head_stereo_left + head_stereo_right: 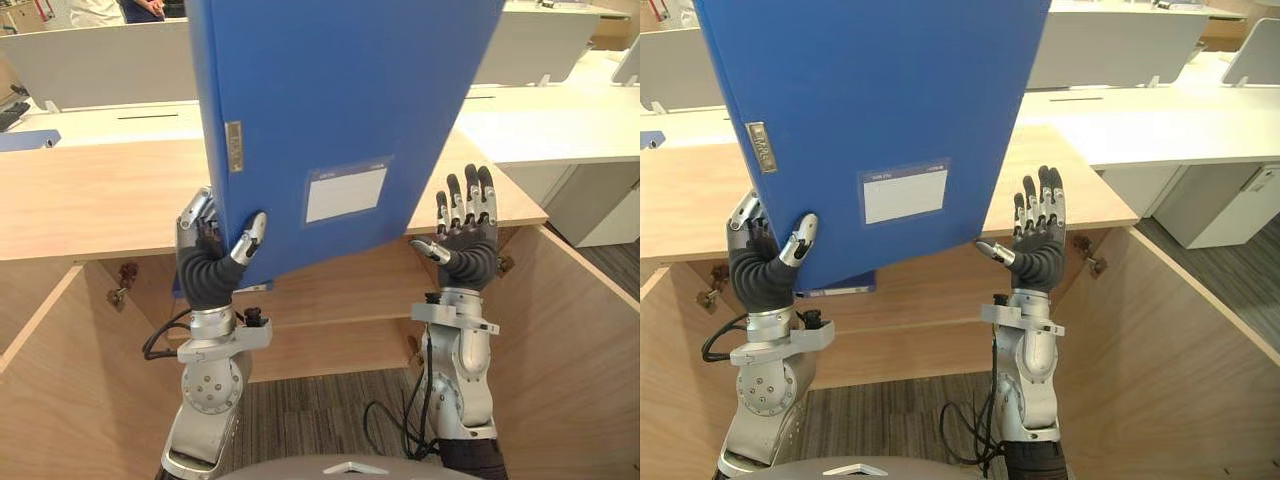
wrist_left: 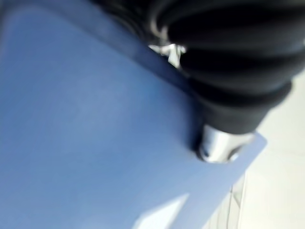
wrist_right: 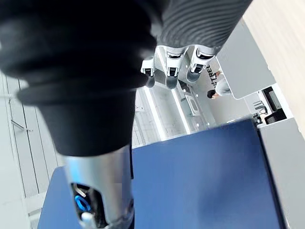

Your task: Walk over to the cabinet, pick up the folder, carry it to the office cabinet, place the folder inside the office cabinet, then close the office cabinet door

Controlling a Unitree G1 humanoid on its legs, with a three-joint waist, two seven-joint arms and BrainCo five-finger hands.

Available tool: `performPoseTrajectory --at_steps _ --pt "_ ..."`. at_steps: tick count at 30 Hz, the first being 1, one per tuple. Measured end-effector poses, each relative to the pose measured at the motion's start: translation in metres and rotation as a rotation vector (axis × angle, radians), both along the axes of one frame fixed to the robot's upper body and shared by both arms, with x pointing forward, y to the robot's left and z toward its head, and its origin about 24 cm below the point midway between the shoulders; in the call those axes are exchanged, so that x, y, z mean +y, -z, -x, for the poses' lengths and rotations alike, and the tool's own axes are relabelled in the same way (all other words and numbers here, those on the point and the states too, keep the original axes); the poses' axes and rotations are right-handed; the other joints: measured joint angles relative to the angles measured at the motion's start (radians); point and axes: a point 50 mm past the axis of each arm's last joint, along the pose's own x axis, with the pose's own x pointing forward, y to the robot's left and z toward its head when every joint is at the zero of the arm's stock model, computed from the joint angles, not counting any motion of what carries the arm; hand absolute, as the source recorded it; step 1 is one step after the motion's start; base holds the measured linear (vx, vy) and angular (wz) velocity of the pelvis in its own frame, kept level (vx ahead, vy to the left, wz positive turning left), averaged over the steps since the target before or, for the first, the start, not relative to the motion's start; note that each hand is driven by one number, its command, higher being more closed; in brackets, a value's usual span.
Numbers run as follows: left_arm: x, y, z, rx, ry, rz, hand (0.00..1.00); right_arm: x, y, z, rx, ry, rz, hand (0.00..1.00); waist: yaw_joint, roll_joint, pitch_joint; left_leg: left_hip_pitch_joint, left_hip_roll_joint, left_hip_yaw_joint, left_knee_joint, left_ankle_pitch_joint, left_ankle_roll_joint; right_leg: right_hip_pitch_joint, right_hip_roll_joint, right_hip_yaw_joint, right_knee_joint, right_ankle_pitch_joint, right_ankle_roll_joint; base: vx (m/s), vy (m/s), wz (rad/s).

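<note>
My left hand (image 1: 205,265) pinches a lower corner of the big blue plastic folder (image 1: 340,110), held up over the pale wooden cabinet top (image 1: 90,195). My right hand (image 1: 468,240), fingers straight, grips nothing beside it. White office desks (image 1: 560,125) stand beyond.

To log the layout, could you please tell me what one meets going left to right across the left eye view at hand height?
Left hand, pinching a lower corner of the large blue rectangular folder → white rectangular label on its cover → right hand, fingers straight.
</note>
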Motion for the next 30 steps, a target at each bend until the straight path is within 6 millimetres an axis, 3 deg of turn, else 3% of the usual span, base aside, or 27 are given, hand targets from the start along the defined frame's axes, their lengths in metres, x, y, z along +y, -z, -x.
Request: performPoseTrajectory --at_steps 16,17,29,30 --pt "-0.01 0.015 -0.004 0.048 0.113 -0.071 1.0 -0.002 -0.013 -0.014 -0.042 -0.099 0.157 0.0 0.017 -0.014 -0.003 -0.003 -0.011 -0.015 -0.001 0.015 0.011 0.001 -0.01 -0.01 0.001 0.002 0.005 -0.02 0.0 0.02" --pt "-0.01 0.016 -0.004 0.05 0.117 -0.079 1.0 -0.003 -0.012 -0.015 -0.038 -0.108 0.155 1.0 0.017 -0.016 -0.004 -0.003 -0.011 -0.016 -0.001 0.015 0.011 0.001 -0.01 -0.011 0.001 0.002 0.005 -0.03 -0.004 0.03" --pt "0.003 0.034 -0.009 0.108 0.12 -0.217 1.0 -0.011 0.0 -0.022 0.05 -0.254 0.281 1.0 0.027 -0.023 -0.006 -0.019 -0.013 -0.026 -0.001 0.029 0.014 -0.008 -0.012 -0.02 -0.002 0.01 0.007 -0.01 0.0 0.02" --pt "0.005 0.034 -0.009 0.107 0.112 -0.227 0.0 -0.01 0.002 -0.023 0.055 -0.273 0.297 1.0 0.027 -0.024 -0.006 -0.019 -0.013 -0.026 -0.001 0.029 0.013 -0.008 -0.012 -0.02 -0.002 0.01 0.006 0.0 0.0 0.0"
